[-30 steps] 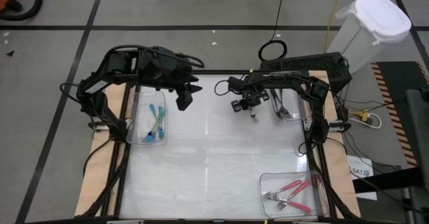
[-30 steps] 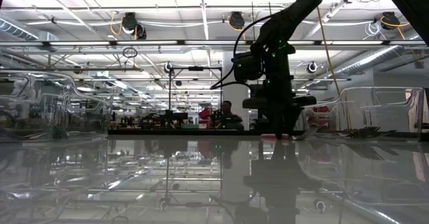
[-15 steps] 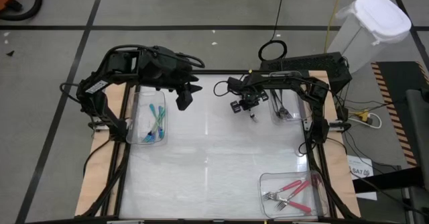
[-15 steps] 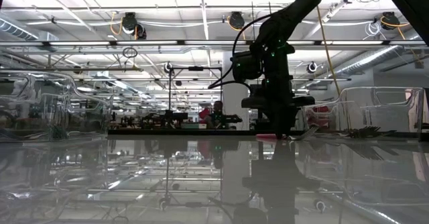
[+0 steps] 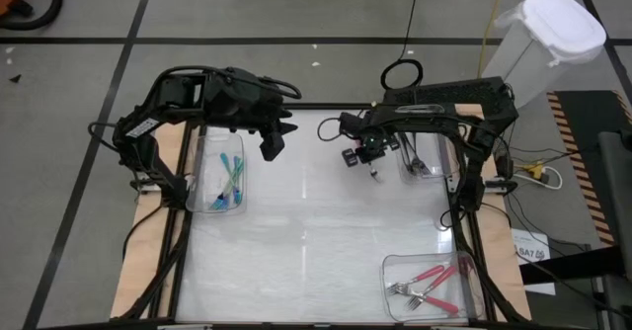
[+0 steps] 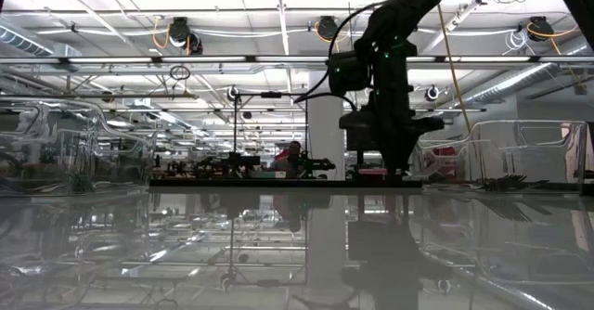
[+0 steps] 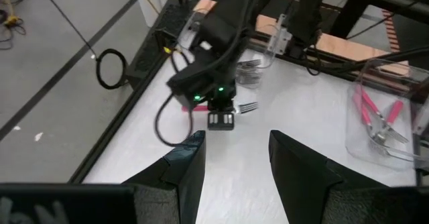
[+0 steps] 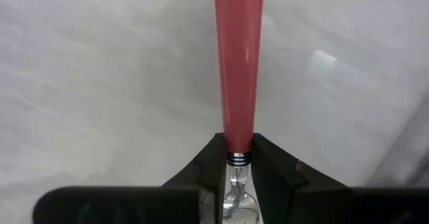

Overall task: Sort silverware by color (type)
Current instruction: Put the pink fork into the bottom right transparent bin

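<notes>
Between right gripper (image 8: 234, 167) jaws: slim pink-handled metal-tined fork (image 8: 235, 70), clamped at its neck.
Left gripper (image 7: 234, 158) jaws apart, holding nothing, above glossy white tabletop (image 5: 306, 231).

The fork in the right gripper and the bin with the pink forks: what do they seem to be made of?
The fork clamped in the right gripper: its pink handle looks like smooth matte plastic, and its neck shines silver like polished metal. The bin looks like clear glossy plastic, since the pink forks show through its walls.
</notes>
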You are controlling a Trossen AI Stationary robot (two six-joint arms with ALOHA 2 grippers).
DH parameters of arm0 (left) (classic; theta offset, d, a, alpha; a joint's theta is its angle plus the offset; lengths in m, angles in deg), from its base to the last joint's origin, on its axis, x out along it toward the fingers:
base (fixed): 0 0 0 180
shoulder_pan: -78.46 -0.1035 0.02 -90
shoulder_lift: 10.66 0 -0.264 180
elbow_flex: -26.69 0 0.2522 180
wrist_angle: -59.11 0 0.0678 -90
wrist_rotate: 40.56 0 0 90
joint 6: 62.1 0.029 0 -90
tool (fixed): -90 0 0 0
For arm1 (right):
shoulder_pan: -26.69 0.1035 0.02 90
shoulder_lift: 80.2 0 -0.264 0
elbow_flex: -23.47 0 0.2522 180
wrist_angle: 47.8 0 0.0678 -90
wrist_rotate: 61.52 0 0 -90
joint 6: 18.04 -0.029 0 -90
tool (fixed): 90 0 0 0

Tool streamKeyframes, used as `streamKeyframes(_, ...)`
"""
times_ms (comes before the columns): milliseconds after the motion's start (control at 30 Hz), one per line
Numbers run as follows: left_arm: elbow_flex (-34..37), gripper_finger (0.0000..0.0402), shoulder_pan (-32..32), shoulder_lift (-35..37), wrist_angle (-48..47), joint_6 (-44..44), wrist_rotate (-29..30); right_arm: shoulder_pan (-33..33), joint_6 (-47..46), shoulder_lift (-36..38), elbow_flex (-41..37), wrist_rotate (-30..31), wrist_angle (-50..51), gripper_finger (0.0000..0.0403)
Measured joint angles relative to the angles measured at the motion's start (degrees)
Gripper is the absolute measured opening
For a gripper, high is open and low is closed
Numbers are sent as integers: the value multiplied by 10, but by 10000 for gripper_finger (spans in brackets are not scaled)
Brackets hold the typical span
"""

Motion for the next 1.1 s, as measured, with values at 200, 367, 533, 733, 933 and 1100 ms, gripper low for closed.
streamKeyframes(200,0,166,-9,0,0,0,3,13,-48,52,1,5,-5,50)
streamKeyframes(367,0,166,-18,0,0,-4,9,22,-98,99,1,8,-12,50)
streamKeyframes(533,0,166,-28,0,0,-8,23,33,-158,152,1,9,-44,50)
streamKeyframes(733,0,166,-42,0,0,-20,27,48,-237,209,1,58,-122,50)
streamKeyframes(933,0,166,-45,0,3,-80,82,50,-258,243,1,100,-199,50)
streamKeyframes(1100,0,196,-45,-4,4,-78,82,50,-257,258,1,116,-245,50)
